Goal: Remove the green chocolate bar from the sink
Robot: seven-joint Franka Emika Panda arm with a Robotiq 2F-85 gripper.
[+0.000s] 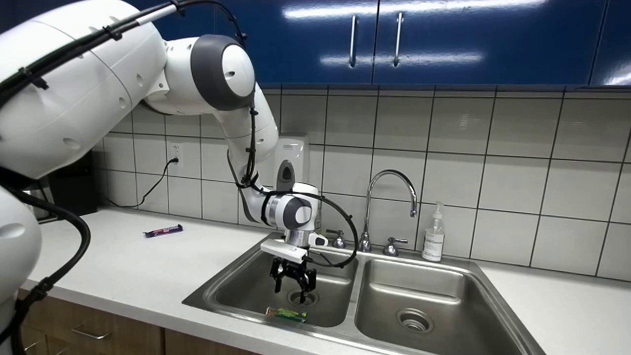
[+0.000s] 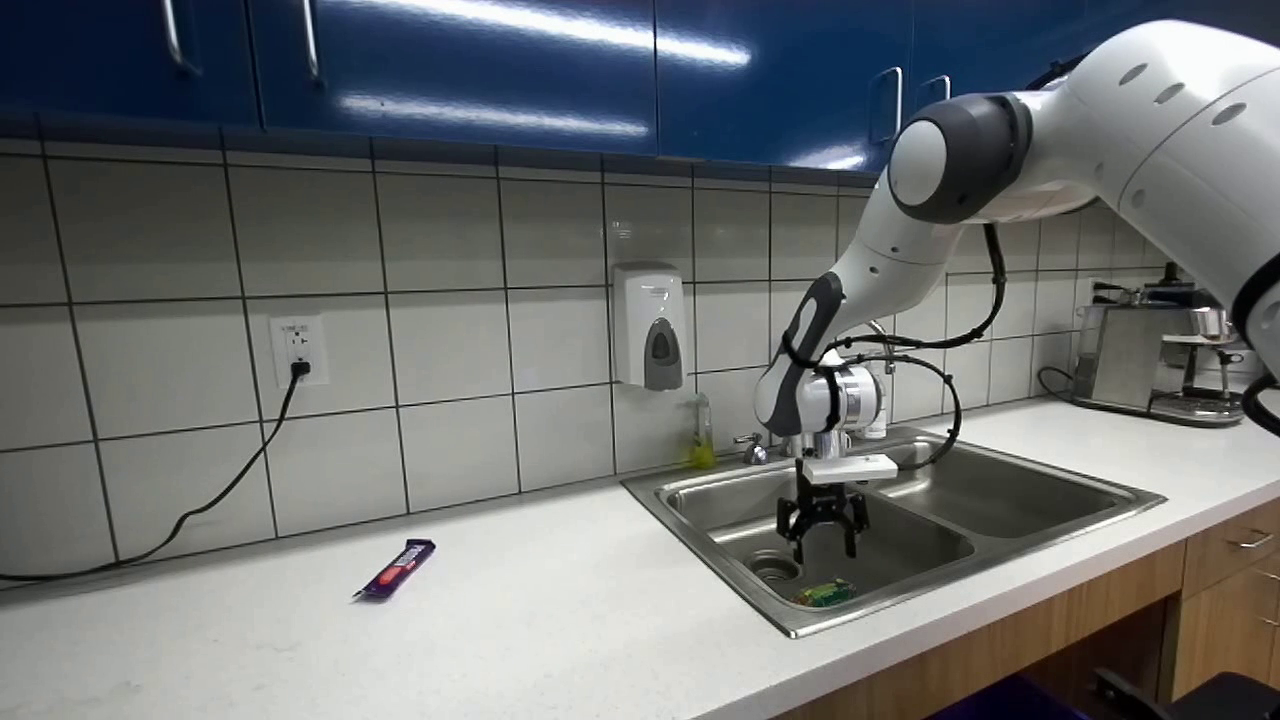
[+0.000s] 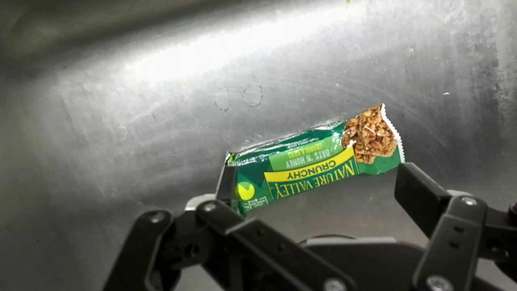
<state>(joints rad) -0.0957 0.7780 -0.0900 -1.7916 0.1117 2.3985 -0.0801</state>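
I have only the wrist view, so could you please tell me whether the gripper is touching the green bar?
Observer: It does not look so: in both exterior views the gripper hangs above the green bar, with a gap between them.
Operator: Thank you; whereabouts in the sink does it lie?
Observer: On the far side of the drain from the faucet.
Operator: And do you see any second bar, please?
Observer: Yes, a purple bar lies on the counter, outside the sink.

Yellow-banded green bar, grey sink, blue cabinets
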